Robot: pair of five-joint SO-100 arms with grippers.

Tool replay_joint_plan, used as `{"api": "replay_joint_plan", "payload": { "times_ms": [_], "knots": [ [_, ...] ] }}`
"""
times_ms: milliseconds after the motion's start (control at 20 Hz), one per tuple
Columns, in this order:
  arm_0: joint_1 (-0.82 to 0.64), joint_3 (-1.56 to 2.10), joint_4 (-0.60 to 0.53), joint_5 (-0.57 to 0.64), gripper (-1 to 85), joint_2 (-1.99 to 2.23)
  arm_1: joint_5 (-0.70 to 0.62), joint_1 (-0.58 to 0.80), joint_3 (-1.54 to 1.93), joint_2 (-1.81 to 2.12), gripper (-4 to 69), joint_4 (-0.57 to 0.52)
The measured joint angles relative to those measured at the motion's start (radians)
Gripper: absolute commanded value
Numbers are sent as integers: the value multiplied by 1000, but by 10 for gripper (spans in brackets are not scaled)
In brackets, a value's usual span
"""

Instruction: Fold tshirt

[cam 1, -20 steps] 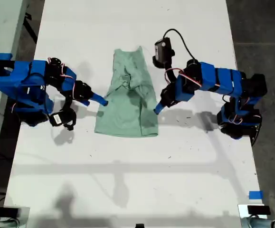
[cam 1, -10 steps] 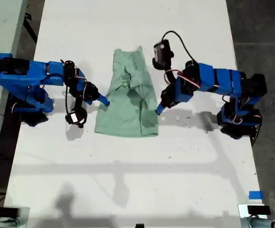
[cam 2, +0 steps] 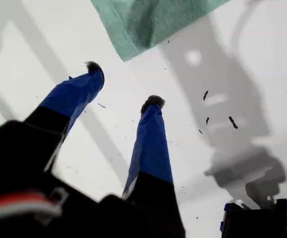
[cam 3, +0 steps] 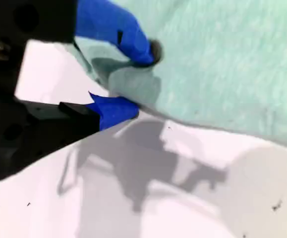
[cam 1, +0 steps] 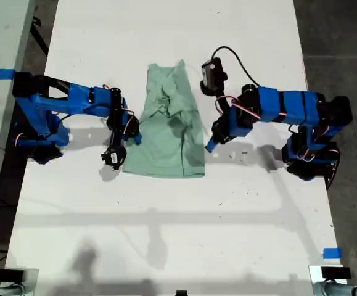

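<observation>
Much nearer tshirt (cam 1: 166,132) — my second gripper (cam 3: 142,81)

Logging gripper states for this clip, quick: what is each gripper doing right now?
My first gripper: open, empty, over bare table beside the tshirt.
My second gripper: open, straddling the tshirt's edge, not yet closed on it.

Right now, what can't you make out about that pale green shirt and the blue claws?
Pale mint-green cloth t-shirt: first wrist view's edge cuts off all but a corner, ahead of my first gripper.
Its sleeves and neckline: exterior view, lost in bunched folds.
My second gripper: second wrist view is blurred, so whether its lower finger is under the cloth is unclear.
</observation>
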Motion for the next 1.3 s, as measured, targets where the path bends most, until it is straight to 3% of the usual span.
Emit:
{"api": "replay_joint_plan", "payload": {
  "times_ms": [400,600,800,850,950,1150,1300],
  "knots": [
    [-43,127,109,-43,1,299,2,0,58,52,198,-43],
    [25,-48,146,-74,1,313,2,0,58,52,196,-43],
    [83,-347,155,-72,15,21,6,0,58,52,194,-43],
    [89,-454,184,-71,31,-95,9,0,58,52,194,-43],
    [89,-690,256,-58,261,-331,14,0,58,52,194,-49],
    [80,-902,396,-44,351,-529,26,0,58,52,193,-52],
    [41,-893,503,-38,338,-506,26,0,58,52,193,-54]
  ]
}}
